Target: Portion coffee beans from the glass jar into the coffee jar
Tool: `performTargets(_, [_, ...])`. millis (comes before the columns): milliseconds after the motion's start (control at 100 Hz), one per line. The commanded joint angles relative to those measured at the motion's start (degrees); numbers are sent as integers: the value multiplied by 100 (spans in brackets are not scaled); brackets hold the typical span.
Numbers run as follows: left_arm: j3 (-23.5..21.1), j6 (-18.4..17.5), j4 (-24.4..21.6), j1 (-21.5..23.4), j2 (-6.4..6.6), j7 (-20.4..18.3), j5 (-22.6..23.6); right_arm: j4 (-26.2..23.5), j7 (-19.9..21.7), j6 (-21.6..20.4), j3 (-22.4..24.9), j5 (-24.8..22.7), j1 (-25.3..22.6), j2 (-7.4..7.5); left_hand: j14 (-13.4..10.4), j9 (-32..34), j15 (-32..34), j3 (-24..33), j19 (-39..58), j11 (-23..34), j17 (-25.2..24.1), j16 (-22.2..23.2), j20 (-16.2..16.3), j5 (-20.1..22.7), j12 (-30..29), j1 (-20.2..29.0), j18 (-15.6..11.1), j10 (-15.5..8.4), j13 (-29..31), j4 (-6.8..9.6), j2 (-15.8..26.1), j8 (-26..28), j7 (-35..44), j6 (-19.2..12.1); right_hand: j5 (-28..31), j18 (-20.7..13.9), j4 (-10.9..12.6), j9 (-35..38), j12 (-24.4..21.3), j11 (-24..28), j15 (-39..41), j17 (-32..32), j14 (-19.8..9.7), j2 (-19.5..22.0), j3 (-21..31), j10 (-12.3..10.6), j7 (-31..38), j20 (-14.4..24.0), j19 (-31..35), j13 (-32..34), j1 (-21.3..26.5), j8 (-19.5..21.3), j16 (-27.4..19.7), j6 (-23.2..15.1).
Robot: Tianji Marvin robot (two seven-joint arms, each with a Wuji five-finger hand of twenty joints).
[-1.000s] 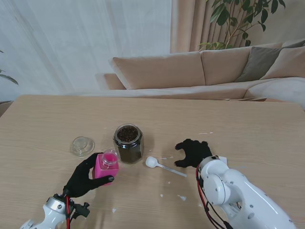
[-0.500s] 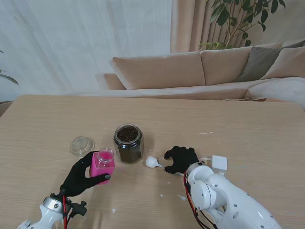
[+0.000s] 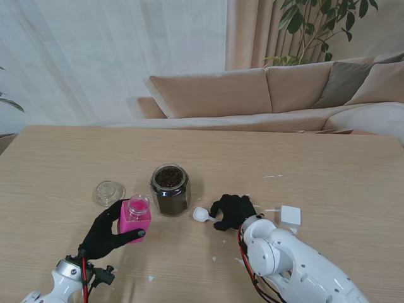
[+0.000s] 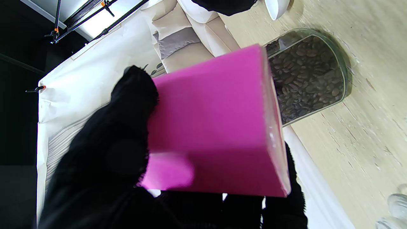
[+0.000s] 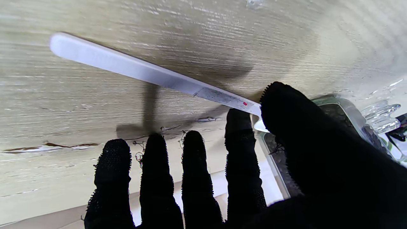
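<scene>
The left hand [image 3: 108, 232], gloved in black, was wrapped around the pink square-bodied coffee jar [image 3: 134, 217] with its open clear neck, holding it toward the near edge of the pale wooden table [image 3: 328, 164], left of centre. Just beyond it stood the hexagonal glass jar of dark coffee beans [image 3: 170, 189], lidless and nearly full, and the clear round glass lid [image 3: 109, 192] lay to that jar's left.

The right hand [image 3: 232, 210], also gloved in black, hovered over the white plastic spoon [image 3: 203, 215], which lay flat on the table just right of the glass jar. Its fingers [image 5: 194, 178] were spread and extended, the thumb near the neck of the spoon, and nothing was pinched yet.

The main risk seemed to be the pickup itself. A thin, flat handle [image 5: 133, 68] on a smooth top would likely skid away under fingertip pressure instead of rising, and it could slide into the glass jar. A thumb closing too near the bowl might tip the spoon. The pink jar also looked slightly tilted in the left wrist view, so a loose hold could spill later scoops.
</scene>
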Motion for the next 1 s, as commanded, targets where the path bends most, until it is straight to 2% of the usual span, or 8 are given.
performTargets(0, [2,-25,-26,22,-29,-82,-2,58,73,-73,-43,-16,16,-43,-92,148,-42,991,-62,645,-71,80,-22,221,149,713,-79,-529,-95,167,766,305,759,-682,200,-34,-155,119,58,86,73,3,31,-218,129,-92,175,103,146,102,238,86,92,-336])
performTargets(190, [9,-21,-21,15,-29,-80,4,176,39,-244,-114,-100,116,-35,-85,152,-43,987,-62,647,-71,80,-21,227,153,718,-77,-531,-98,168,765,306,761,-680,154,-55,-136,132,92,103,111,12,14,-420,310,-169,398,131,182,126,402,84,112,-660])
performTargets(240, [9,-14,-25,17,-27,-90,-4,218,5,-256,-135,-107,141,-41,-83,151,-42,982,-63,648,-72,81,-21,226,154,718,-77,-526,-98,167,764,308,763,-686,182,-58,-243,161,117,127,136,15,19,-448,276,-173,514,145,194,137,386,30,126,-692])
performTargets(310, [5,-17,-26,18,-27,-90,-3,283,-69,-264,-160,-82,169,-60,-84,154,-40,982,-61,651,-66,82,-20,225,155,717,-76,-528,-93,168,763,307,763,-681,220,-57,-400,219,153,149,175,38,18,-509,220,-165,845,165,221,169,337,-196,143,-643])
performTargets(510, [7,-13,-23,14,-29,-83,1,469,-281,-261,-240,-54,244,-109,-83,153,-43,979,-65,650,-72,81,-22,232,153,720,-78,-524,-97,168,762,307,764,-679,427,-36,-512,347,219,275,279,97,45,-650,180,-151,1170,189,308,248,23,-59,183,-164])
performTargets(690, [23,12,-21,4,-29,-84,5,553,-389,-348,-288,19,293,-141,-78,153,-45,975,-68,649,-76,80,-22,230,152,723,-74,-518,-102,168,767,305,759,-681,613,-18,-641,412,233,302,316,69,67,-658,-3,-158,1306,190,333,241,-168,-10,198,-148])
performTargets(860, [31,18,-25,5,-28,-82,14,642,-475,-347,-397,-14,384,-162,-86,158,-46,970,-71,649,-79,79,-23,234,152,724,-74,-519,-102,169,769,305,759,-680,705,0,-667,542,249,332,364,115,74,-752,-42,-172,1479,195,375,310,-39,67,214,-217])
performTargets(990, [37,12,-12,-5,-32,-60,36,758,-596,-363,-487,-38,460,-186,-81,155,-47,973,-72,648,-78,79,-23,233,152,726,-80,-515,-101,170,766,307,761,-675,716,16,-672,661,312,401,424,152,80,-887,52,-192,2082,179,437,377,151,-77,229,-389])
